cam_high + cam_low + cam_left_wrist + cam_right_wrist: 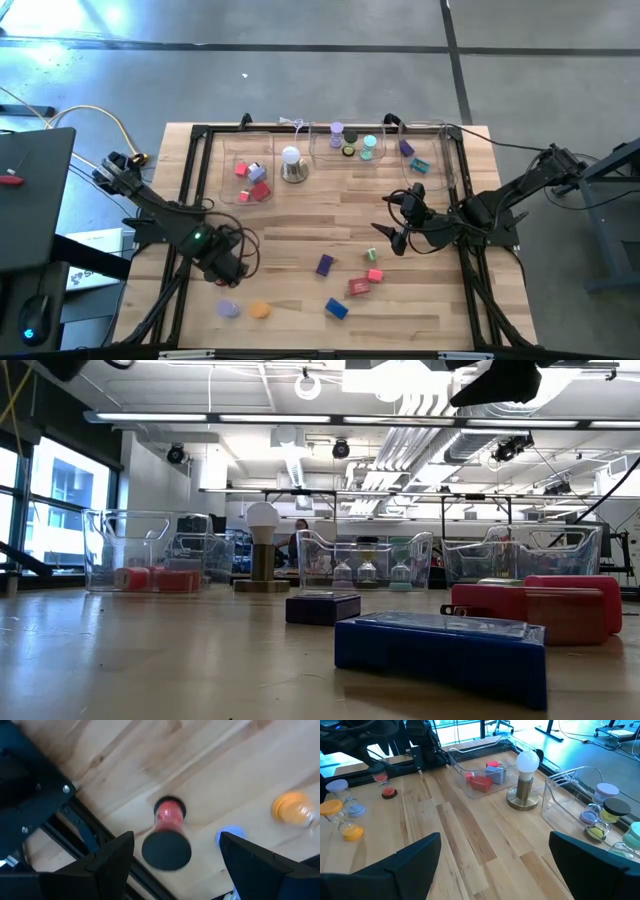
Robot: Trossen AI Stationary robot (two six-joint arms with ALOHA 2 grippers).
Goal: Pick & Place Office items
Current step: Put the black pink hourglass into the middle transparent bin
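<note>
My left gripper hangs open near the table's left front, pointing down. A red sand timer with black end caps stands upright on the wood below it, between the fingers and touching neither. The same sand timer shows in the right wrist view. An orange sand timer and a lilac sand timer stand near the front edge. A purple block, red and pink blocks and a blue block lie mid-table. My right gripper waits open, raised at the right.
Three clear trays line the far side: the left one holds red, pink and blue blocks, the middle holds sand timers and the right holds blocks. A white dome lamp stands between trays. A black frame borders the table.
</note>
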